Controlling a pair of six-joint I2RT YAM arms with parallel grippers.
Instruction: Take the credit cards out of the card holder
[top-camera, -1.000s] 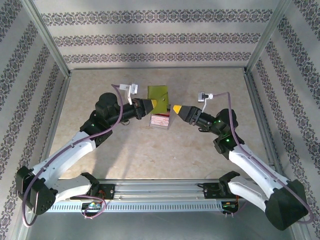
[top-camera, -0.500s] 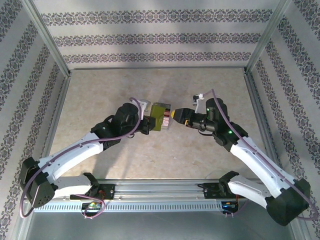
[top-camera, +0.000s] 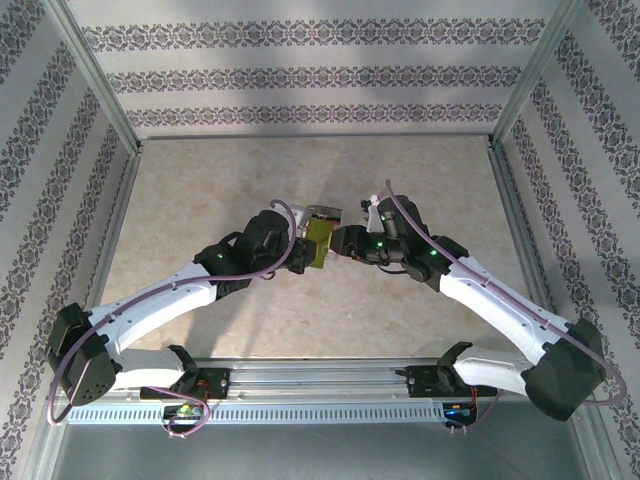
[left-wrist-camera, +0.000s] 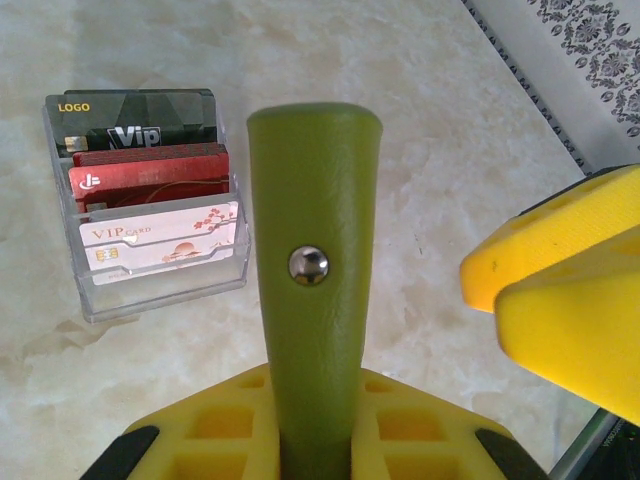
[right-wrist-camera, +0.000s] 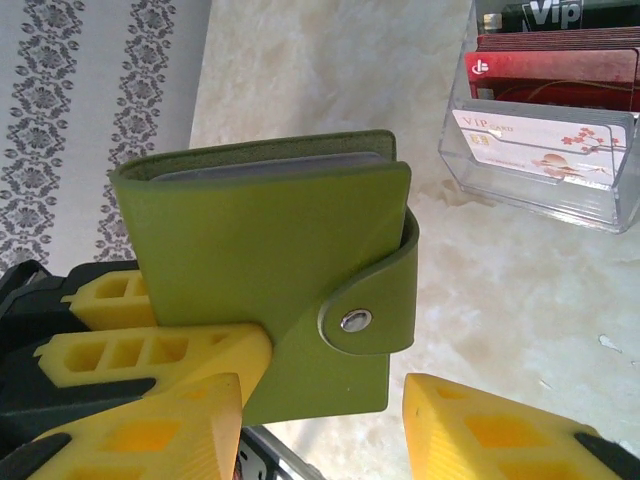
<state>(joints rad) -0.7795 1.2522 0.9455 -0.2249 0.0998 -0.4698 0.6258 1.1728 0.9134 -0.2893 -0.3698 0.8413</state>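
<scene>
- Legible writing: a black plastic card (left-wrist-camera: 135, 115) at the back of a clear stepped plastic tray (left-wrist-camera: 165, 290) reads "LOGO" in yellow at its top left corner and "VIP" in pale letters across its middle.
- In front of it stands a red plastic card (left-wrist-camera: 150, 178) with a small pale emblem at its left end; the emblem cannot be read.
- Foremost is a pale pink card (left-wrist-camera: 165, 240) printed "VIP CARD", with a gold chip under the words and a blossom branch on its right half.
- The olive-green bifold card holder (right-wrist-camera: 260, 270) is closed, a strap wrapped round its free edge and fastened by a round metal stud (right-wrist-camera: 356, 320). Grey inner sleeves show as a thin line along its top edge; whether cards sit inside cannot be told.
- Left gripper (top-camera: 303, 250) — its yellow fingers are pressed together on the card holder's lower corner opposite the strap, holding it up over the marble-patterned table (top-camera: 200, 200), near the centre and just on the near side of the tray.
- Right gripper (right-wrist-camera: 320, 445) — jaws spread. One yellow finger (right-wrist-camera: 140, 430) overlaps the card holder's lower corner beside the left gripper's fingers, though contact cannot be told. The other stands apart, below the strap.
- From above, both wrists meet over the card holder and cover part of it, while purple cables (top-camera: 265, 265) loop off the arms. Striped patterned walls (top-camera: 300, 75) enclose the table.
</scene>
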